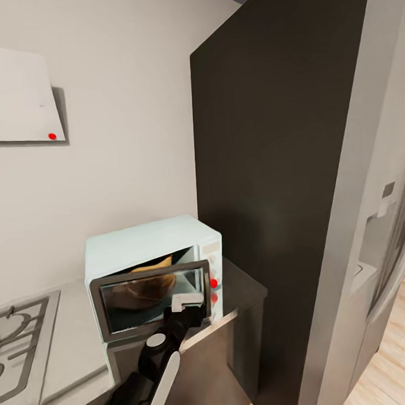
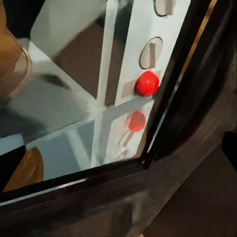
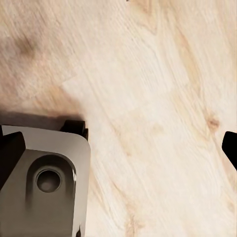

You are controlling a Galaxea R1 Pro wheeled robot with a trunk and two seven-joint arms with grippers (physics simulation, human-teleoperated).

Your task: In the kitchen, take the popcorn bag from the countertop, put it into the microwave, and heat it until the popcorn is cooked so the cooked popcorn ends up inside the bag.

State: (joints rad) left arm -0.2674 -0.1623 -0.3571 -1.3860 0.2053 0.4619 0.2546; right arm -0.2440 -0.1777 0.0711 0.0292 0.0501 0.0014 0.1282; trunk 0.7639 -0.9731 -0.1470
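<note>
head view: one microwave [image 1: 142, 246] holding one popcorn bag [image 1: 154, 274] (door ajar).

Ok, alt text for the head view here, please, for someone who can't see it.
The left arm's gripper reaches to the partly open glass door of a mint-blue microwave on a grey countertop, a mustard-yellow popcorn bag inside. A gas hob sits left, a tall dark-sided fridge right.
</note>
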